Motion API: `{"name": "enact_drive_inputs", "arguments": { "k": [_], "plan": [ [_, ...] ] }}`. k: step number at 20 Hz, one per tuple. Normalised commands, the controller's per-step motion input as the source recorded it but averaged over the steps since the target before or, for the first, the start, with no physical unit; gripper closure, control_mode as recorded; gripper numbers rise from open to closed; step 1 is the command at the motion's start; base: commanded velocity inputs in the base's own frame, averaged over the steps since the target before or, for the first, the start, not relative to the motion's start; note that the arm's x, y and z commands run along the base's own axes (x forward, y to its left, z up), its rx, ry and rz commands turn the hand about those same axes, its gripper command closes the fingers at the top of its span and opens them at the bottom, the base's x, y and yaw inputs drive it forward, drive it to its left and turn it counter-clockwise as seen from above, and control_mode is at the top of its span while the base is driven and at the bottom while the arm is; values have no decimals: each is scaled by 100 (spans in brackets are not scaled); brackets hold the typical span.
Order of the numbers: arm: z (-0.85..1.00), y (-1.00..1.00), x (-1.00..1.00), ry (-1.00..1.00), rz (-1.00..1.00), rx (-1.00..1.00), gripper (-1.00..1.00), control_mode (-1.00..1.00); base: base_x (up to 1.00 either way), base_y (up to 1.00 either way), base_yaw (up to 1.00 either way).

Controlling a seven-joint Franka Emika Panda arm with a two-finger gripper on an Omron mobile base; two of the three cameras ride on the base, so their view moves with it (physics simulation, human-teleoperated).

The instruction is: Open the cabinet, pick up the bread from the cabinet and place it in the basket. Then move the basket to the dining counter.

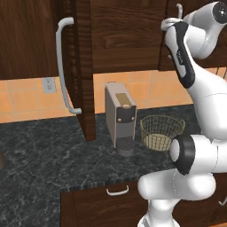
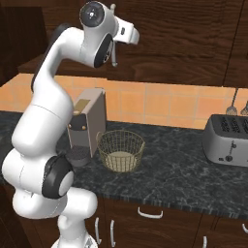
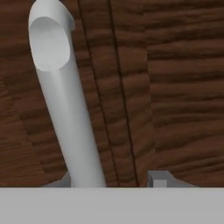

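The dark wood-grain cabinet [image 1: 124, 35] hangs above the counter. One of its doors [image 1: 84, 80] stands swung out, edge-on to me, with its long silver handle [image 1: 62, 66]. My gripper [image 3: 111, 181] is raised to another door's handle [image 3: 65, 118]. It is open, and the bar passes between the fingertips, close to the left one [image 3: 63, 181]. The wire-mesh basket [image 1: 162, 131] [image 2: 121, 150] sits empty on the black counter beside the coffee machine. The bread is hidden and the dining counter is out of view.
A grey coffee machine [image 1: 120, 117] stands left of the basket on the black granite counter [image 1: 40, 159]. A silver toaster [image 2: 227, 140] sits at the right. Drawers with short handles [image 1: 117, 190] run below the counter edge. A wall outlet [image 1: 48, 85] is on the orange tiles.
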Motion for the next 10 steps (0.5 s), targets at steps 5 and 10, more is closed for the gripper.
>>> {"name": "enact_drive_inputs", "arguments": {
  "k": [5, 10],
  "plan": [
    [-20, -62, -66, -2, 3, -8, 100, -100, 0, 0, 0],
    [-8, -97, -100, -6, 9, -3, 100, -100, 0, 0, 0]
  ]
}}
